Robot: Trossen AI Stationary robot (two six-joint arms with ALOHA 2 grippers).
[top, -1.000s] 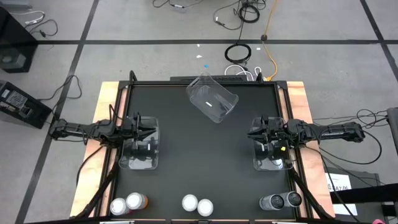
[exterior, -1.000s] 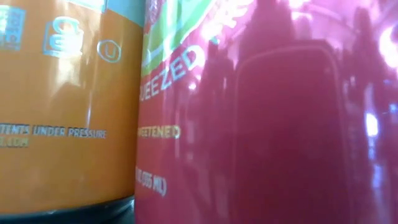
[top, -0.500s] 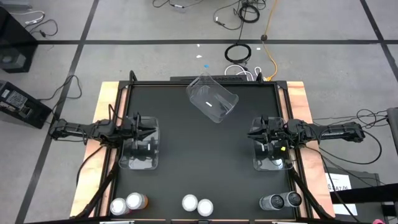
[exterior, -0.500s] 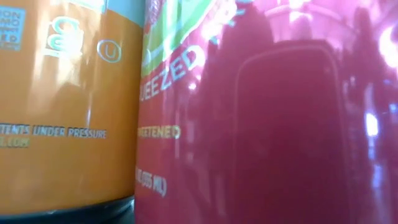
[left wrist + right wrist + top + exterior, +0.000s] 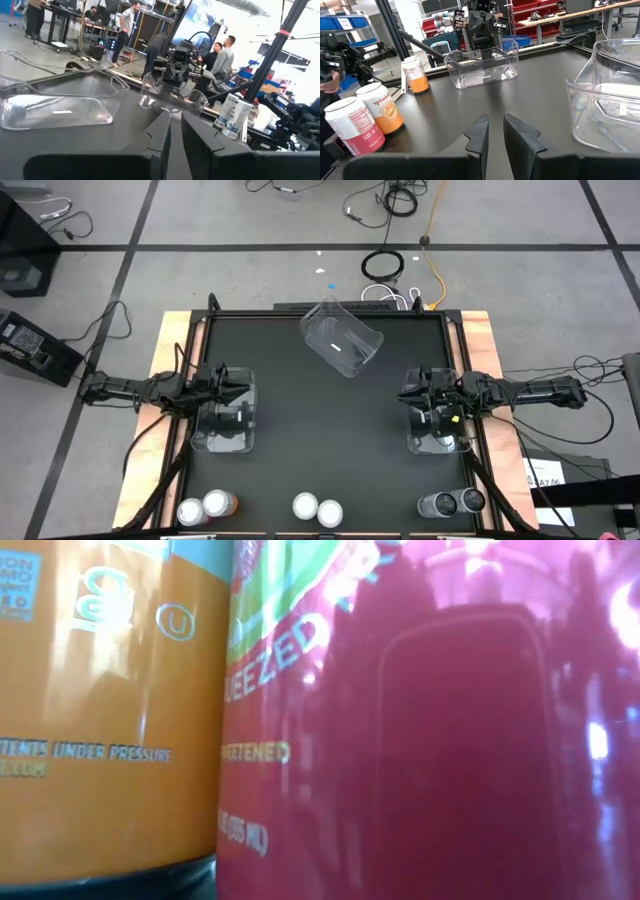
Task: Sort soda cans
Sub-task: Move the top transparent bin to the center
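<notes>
Along the near edge of the black table (image 5: 330,430) stand six soda cans in three pairs: two cans (image 5: 205,506) at the left, an orange and a red can (image 5: 317,508) in the middle, two dark grey cans (image 5: 453,502) at the right. Each arm waits at its own side, the left gripper (image 5: 237,390) over one clear bin (image 5: 225,425), the right gripper (image 5: 408,393) over another clear bin (image 5: 437,432); both are clenched with only a narrow slit between the fingers, grasping nothing. A third bin (image 5: 342,338) lies tilted near the far edge. People stand in the room beyond (image 5: 222,52)
</notes>
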